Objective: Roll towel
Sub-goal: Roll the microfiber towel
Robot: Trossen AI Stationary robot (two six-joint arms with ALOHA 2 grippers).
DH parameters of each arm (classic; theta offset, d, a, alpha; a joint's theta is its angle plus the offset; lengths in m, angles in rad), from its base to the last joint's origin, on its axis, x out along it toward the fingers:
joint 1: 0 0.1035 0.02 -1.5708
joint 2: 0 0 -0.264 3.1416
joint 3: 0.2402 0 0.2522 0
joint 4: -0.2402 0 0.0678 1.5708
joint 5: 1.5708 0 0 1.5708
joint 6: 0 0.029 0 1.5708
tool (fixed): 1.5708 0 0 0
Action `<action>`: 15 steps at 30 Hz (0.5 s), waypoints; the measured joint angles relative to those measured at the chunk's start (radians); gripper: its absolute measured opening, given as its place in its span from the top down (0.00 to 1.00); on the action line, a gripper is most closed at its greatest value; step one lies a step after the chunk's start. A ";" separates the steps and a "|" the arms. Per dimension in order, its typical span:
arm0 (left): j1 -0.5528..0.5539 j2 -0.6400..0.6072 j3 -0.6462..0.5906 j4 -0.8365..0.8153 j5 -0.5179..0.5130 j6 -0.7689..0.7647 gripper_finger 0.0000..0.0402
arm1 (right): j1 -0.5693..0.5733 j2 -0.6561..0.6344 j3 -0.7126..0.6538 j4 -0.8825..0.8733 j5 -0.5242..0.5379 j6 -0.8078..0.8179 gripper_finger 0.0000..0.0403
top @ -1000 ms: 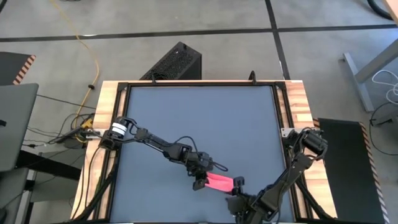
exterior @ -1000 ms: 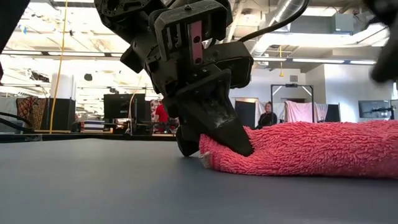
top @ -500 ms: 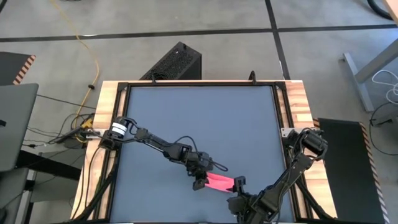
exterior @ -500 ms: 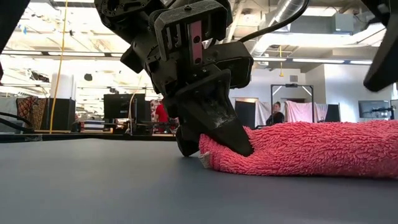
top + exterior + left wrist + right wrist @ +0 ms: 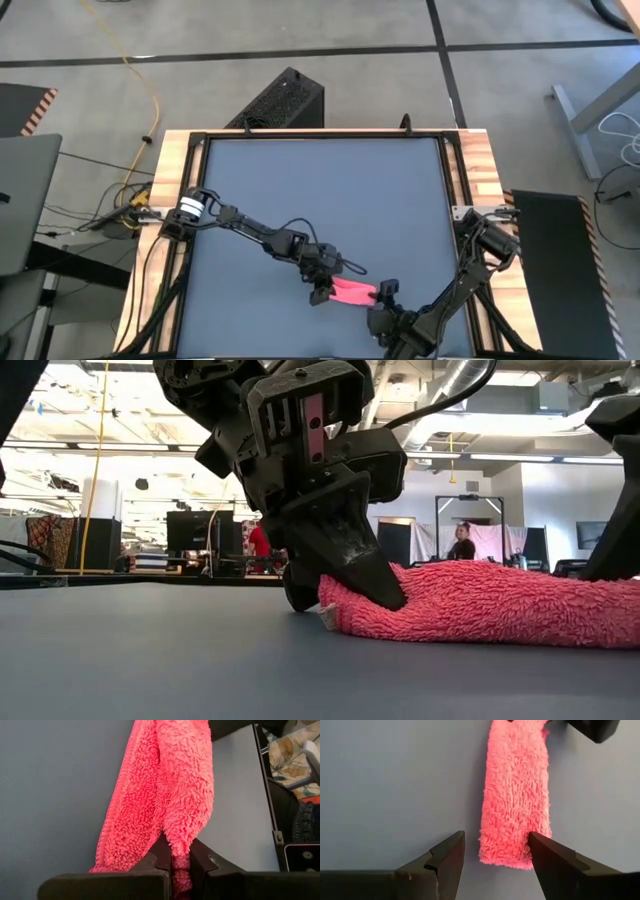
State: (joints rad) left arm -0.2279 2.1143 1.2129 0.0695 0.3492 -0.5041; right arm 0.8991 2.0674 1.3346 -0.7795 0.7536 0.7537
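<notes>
The pink towel (image 5: 350, 291) lies as a long narrow folded strip on the dark grey table, near the front edge. My left gripper (image 5: 320, 293) is shut on its left end, low on the table in the low view (image 5: 345, 595). My right gripper (image 5: 496, 840) is open and hangs over the towel's right end (image 5: 512, 857), one finger on either side. I cannot tell whether either finger touches the cloth. In the low view only one right finger (image 5: 612, 540) shows, at the picture's right edge behind the towel (image 5: 500, 605). My left gripper pinches the towel's left end (image 5: 179, 856) between its two fingers, taking in only a thin bit of the cloth. The fingers slant down from the table's far left and point along the strip. The towel rests on the table and stretches away from the fingers, slack.
Bare tabletop (image 5: 320, 190) stretches behind and to the left of the towel. The table's near edge lies close below both grippers. Wooden rails (image 5: 478, 190) and a black frame border the top. People show in the room far beyond the table.
My right gripper has come down toward the towel's right end and tipped somewhat. The left gripper and the towel have kept still.
</notes>
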 joint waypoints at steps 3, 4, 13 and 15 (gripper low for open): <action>0.002 0.000 0.000 -0.001 0.007 0.002 0.98 | -0.001 -0.005 -0.001 -0.006 -0.005 0.036 0.39; 0.003 0.000 0.000 -0.001 0.007 0.003 0.98 | -0.007 -0.006 0.000 -0.007 -0.013 0.049 0.40; 0.004 0.000 0.000 0.001 0.014 -0.016 0.83 | -0.097 -0.009 0.005 0.013 -0.201 0.099 0.54; 0.007 -0.002 0.000 -0.001 0.038 -0.005 0.80 | -0.112 -0.008 0.004 0.012 -0.257 0.107 0.61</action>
State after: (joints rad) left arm -0.2214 2.1126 1.2129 0.0683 0.3873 -0.5096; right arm 0.7871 2.0592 1.3389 -0.7678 0.4968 0.8608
